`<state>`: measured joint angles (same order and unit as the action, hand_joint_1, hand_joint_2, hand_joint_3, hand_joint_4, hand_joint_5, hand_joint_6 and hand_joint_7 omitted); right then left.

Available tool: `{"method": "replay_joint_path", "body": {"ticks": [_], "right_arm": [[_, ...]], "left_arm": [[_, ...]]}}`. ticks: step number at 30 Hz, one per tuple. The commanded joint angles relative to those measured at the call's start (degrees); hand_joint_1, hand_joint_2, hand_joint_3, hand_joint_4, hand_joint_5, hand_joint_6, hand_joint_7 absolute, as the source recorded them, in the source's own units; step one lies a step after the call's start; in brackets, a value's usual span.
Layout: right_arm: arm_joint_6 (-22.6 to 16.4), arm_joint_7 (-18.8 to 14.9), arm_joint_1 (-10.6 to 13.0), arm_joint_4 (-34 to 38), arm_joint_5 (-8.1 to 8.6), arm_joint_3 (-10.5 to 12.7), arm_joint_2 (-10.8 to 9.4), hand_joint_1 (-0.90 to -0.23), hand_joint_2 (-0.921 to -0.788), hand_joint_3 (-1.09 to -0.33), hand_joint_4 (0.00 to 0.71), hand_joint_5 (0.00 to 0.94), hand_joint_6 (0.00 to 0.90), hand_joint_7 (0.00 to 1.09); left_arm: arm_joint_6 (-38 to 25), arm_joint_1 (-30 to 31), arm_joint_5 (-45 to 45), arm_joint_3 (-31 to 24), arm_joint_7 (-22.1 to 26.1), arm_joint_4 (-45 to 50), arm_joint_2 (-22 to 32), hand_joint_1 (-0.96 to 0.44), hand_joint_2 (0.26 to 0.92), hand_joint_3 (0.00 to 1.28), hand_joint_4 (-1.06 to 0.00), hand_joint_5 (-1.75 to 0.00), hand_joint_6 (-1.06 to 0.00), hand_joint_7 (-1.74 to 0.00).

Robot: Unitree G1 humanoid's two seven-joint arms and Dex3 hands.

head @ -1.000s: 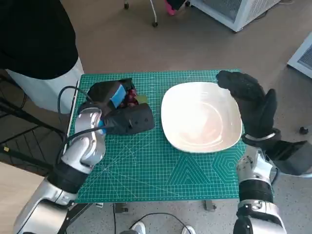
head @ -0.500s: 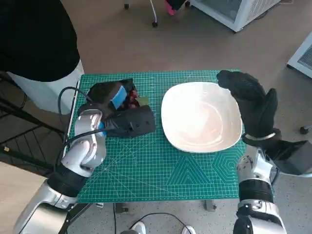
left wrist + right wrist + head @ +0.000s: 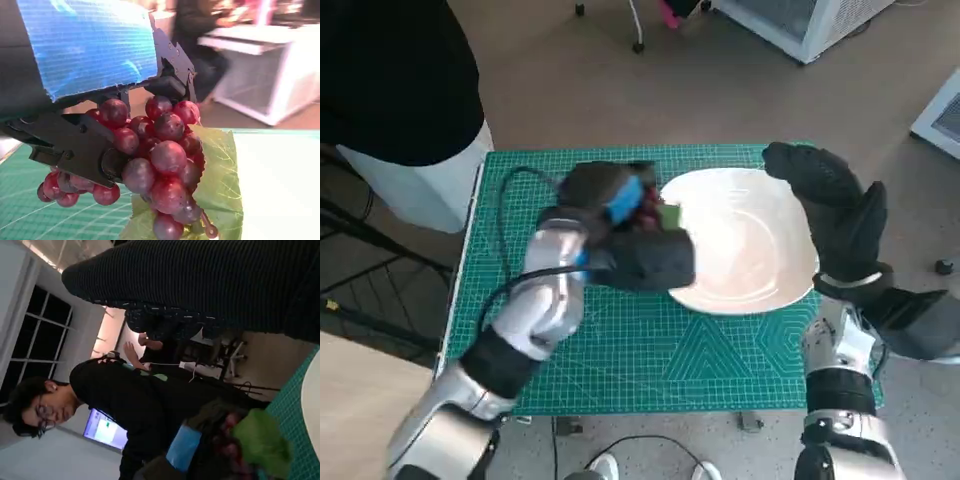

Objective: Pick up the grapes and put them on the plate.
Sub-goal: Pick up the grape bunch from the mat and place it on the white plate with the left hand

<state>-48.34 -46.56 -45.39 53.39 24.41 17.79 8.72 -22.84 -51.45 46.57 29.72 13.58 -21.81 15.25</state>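
Note:
My left hand (image 3: 610, 200) holds a bunch of dark red grapes (image 3: 160, 160) with a green leaf (image 3: 217, 175), lifted off the mat. In the head view the grapes (image 3: 650, 207) and leaf (image 3: 669, 215) hang at the left rim of the white plate (image 3: 750, 250). My left hand's black fingers (image 3: 75, 142) wrap the bunch. My right hand (image 3: 835, 215), gloved, stays raised and open over the plate's right edge, holding nothing. The right wrist view shows the blue-taped left hand (image 3: 182, 447) with the leaf (image 3: 260, 442) near the plate's rim (image 3: 311, 415).
The plate sits on a green cutting mat (image 3: 620, 340) covering the small table. A person in black (image 3: 390, 80) stands at the table's far left corner, also seen as a person (image 3: 125, 395) in the right wrist view. A white cabinet (image 3: 800, 20) stands beyond the table.
My left hand has lifted the grapes off the mat and carried them right, from the mat's far left to the plate's left rim. The right hand has stayed put.

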Motion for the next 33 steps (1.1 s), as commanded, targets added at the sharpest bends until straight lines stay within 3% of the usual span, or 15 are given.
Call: {"method": "replay_joint_path", "body": {"ticks": [1, 5, 16, 24, 33], "right_arm": [[0.2, 0.63, 2.49, -0.89, -0.33, 0.0, 0.28, -0.604, -0.921, -0.562, 0.311, 0.0, 0.427, 0.0], [0.45, 0.88, 3.16, -2.03, 0.05, 0.24, 0.71, -0.6, -0.921, -0.564, 0.308, 0.0, 0.424, 0.0], [0.72, 2.28, 4.86, -5.62, 0.36, 0.59, 1.1, -0.596, -0.921, -0.583, 0.307, 0.001, 0.419, 0.0], [0.75, 3.03, 5.5, -6.93, 0.35, 0.39, 1.1, -0.599, -0.921, -0.595, 0.303, 0.0, 0.412, 0.0], [1.31, 2.92, 5.66, -7.34, 0.78, 0.4, 1.04, -0.586, -0.921, -0.604, 0.303, 0.001, 0.406, 0.0]], "left_arm": [[4.5, -3.86, 0.53, 1.38, -2.43, -4.58, -1.85, 0.0, 0.92, 0.1, -0.64, -1.29, -0.62, -1.1], [7.3, -6.74, 0.52, 2.48, -3.89, -9.69, -4.42, 0.0, 0.921, 0.17, -0.54, -1.33, -0.53, -1.27], [13.44, -15.1, -0.85, 3.88, -8.95, -27.4, -13.29, 0.0, 0.921, 0.35, -0.33, -1.53, -0.34, -1.49], [18.3, -19.37, -2.48, 3.59, -12.87, -38.5, -17.8, 0.0, 0.921, 0.34, -0.35, -1.51, -0.35, -1.48], [20.62, -22.31, -5.23, 2.17, -13.63, -45.37, -20.46, 0.0, 0.921, 0.42, -0.26, -1.6, -0.26, -1.57]]}}
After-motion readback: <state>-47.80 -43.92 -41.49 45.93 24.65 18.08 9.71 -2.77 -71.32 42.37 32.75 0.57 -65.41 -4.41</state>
